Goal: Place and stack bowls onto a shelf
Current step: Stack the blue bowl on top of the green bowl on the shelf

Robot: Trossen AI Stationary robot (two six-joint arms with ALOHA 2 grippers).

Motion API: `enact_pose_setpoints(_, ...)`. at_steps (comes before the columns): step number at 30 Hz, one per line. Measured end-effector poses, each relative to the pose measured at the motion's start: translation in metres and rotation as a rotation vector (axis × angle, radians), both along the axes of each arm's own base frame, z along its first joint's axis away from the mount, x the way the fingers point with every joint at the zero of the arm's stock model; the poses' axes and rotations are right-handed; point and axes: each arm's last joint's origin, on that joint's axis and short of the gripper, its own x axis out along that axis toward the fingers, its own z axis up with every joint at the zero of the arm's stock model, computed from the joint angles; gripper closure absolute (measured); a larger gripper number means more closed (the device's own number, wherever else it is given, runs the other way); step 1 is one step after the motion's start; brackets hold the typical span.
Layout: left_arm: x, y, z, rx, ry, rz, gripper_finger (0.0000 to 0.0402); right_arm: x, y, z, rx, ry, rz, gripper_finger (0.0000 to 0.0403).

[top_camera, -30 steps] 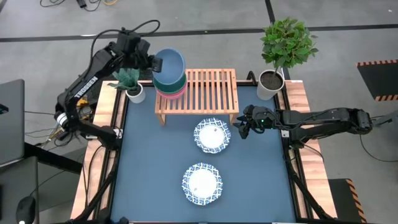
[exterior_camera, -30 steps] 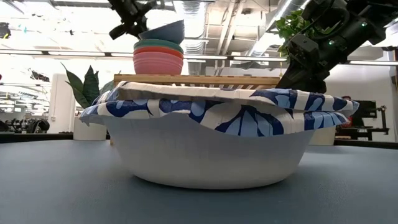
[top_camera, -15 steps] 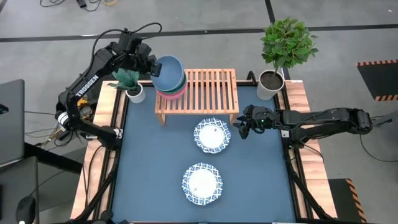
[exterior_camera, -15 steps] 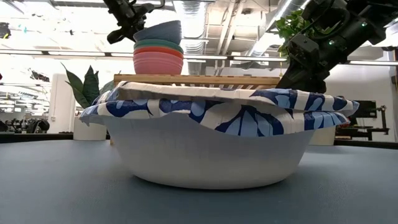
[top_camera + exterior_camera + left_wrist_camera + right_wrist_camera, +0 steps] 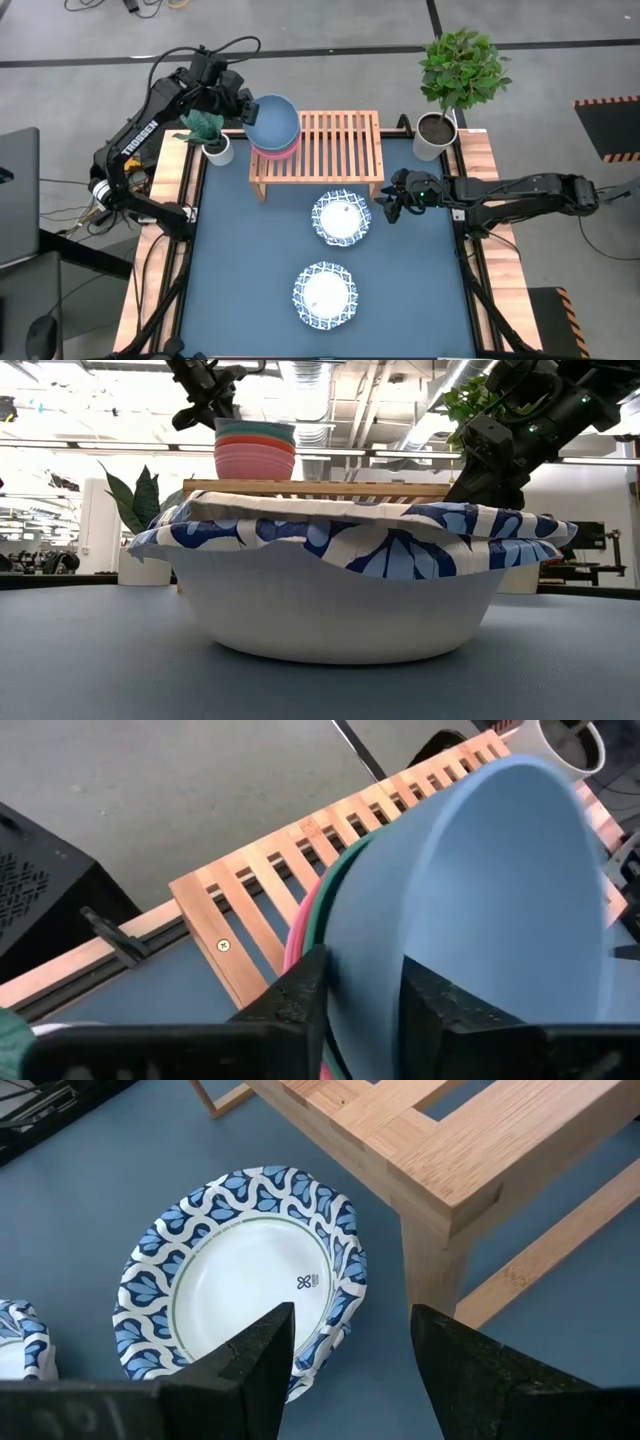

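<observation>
The blue bowl (image 5: 273,118) (atop the shelf (image 5: 340,150) stack, ten o'clock) is being released by the left gripper (image 5: 247,106); the stack could be toppled on withdrawal.

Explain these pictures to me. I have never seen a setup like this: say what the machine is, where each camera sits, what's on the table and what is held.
Two dark robot arms work at a blue table. One camera looks straight down, one sits at table height, and one rides on each wrist.

On the wooden shelf sits a stack of bowls: pink and green under a blue bowl. The left tool has its fingers astride that bowl's rim. Two patterned bowls lie on the table. The right tool hovers open beside the nearer one, empty. Two potted plants stand at the back corners.
</observation>
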Motion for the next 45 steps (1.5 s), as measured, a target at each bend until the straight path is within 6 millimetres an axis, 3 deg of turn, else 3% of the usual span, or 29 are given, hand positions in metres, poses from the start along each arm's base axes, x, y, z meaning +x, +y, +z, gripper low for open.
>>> enact_pose_setpoints(7, 0.0, 0.0, 0.0, -0.003, -0.007, -0.017, 0.0277, 0.0, 0.0, 0.0, 0.0, 0.0, 0.0, 0.0177)
enact_pose_setpoints(14, 0.0, 0.0, 0.0, 0.008, -0.003, -0.03, 0.0254, 0.0, 0.0, 0.0, 0.001, 0.0, 0.0, 0.0177)
enact_pose_setpoints(27, 0.003, 0.001, 0.005, 0.082, -0.027, -0.088, 0.0252, 0.0, 0.0, 0.0, 0.001, 0.0, 0.0, 0.0177)
enact_pose_setpoints(35, -0.004, 0.0, 0.017, 0.201, -0.018, -0.022, 0.0252, 0.0, 0.0, 0.0, 0.003, -0.001, -0.001, 0.0177)
enact_pose_setpoints(45, -0.018, -0.017, 0.037, 0.327, -0.053, -0.059, 0.0252, 0.0, 0.0, 0.0, 0.004, -0.001, -0.002, 0.0177)
